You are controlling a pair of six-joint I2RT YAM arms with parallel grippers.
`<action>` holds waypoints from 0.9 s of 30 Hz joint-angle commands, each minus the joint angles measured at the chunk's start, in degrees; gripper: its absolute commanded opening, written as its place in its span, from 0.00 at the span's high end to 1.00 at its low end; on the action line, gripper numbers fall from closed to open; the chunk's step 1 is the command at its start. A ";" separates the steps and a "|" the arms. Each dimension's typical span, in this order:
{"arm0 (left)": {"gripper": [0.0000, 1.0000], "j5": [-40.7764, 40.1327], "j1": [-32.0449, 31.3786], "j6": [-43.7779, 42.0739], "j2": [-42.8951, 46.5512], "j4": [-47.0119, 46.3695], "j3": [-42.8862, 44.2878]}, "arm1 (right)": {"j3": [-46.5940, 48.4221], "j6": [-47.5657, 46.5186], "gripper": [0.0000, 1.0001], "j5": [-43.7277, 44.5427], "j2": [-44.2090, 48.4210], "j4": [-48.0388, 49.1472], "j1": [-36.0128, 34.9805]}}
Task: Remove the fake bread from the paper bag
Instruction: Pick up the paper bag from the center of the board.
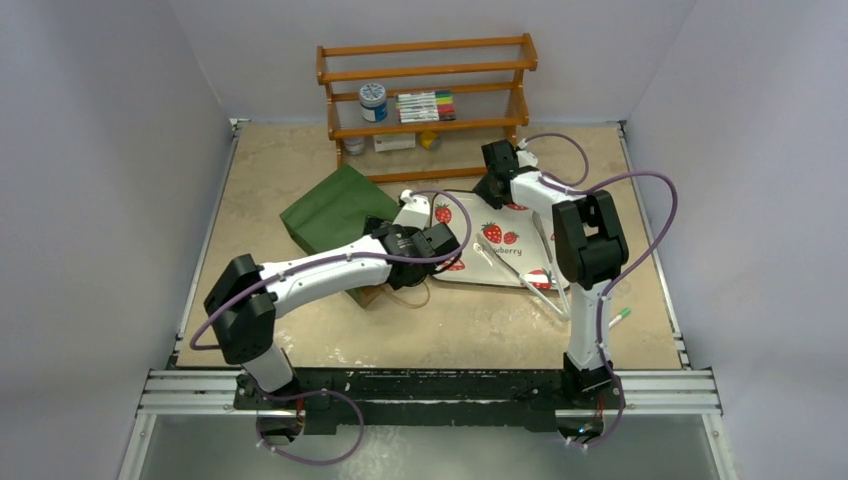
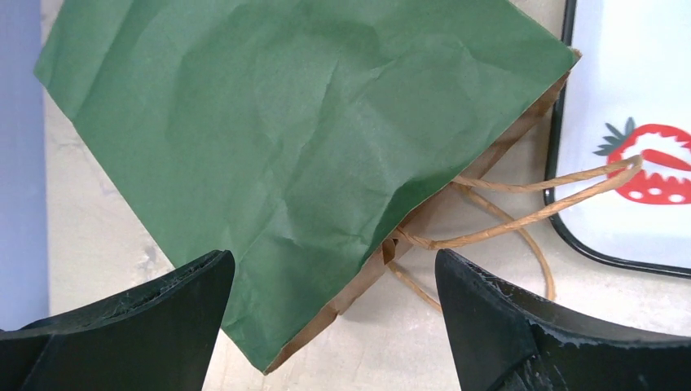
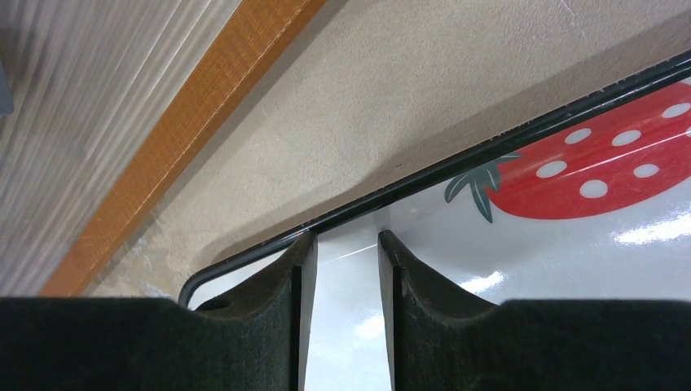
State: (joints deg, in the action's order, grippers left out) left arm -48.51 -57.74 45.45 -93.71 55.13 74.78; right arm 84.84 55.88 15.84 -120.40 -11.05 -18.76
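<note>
The paper bag was laid flat, contents hidden; left gripper was spread wide above it, right gripper narrowly parted above the tray.

Fixed camera high behind, looking down over the whole table, left wrist camera close above bag and tray edge, right wrist camera skimming the tray corner — tray shared by all three.

The left arm is covering the open end of the dark green paper bag from above, its crumpled wall is hiding whatever is lying inside at the left wrist, where the frame edge is cutting off the white strawberry-printed tray, and the small items on the orange-brown wooden rack are showing too small to identify.
</note>
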 commanded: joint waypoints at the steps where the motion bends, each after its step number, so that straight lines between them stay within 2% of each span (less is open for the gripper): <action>1: 0.06 -7.53 -1.33 1.70 -1.92 1.87 2.75 | -0.66 -0.87 0.63 -0.58 -0.98 -1.37 0.31; 7: 0.06 -14.29 -1.76 4.02 -2.89 0.41 1.91 | -1.08 -1.20 0.63 -0.81 -0.52 -1.07 0.31; 18: 0.05 -15.92 -1.68 4.60 -7.03 -2.36 -0.63 | -1.78 -1.49 0.63 -1.14 0.40 -0.82 0.31; 27: 0.05 -22.32 -1.55 8.26 -7.64 -1.59 -1.66 | -2.23 -2.13 0.62 -0.97 1.27 -0.66 0.31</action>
State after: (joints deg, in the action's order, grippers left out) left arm -64.73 -59.29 50.48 -101.49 53.56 73.49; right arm 84.23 55.11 15.25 -120.20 -9.85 -18.68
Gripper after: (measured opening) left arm 0.946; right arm 0.374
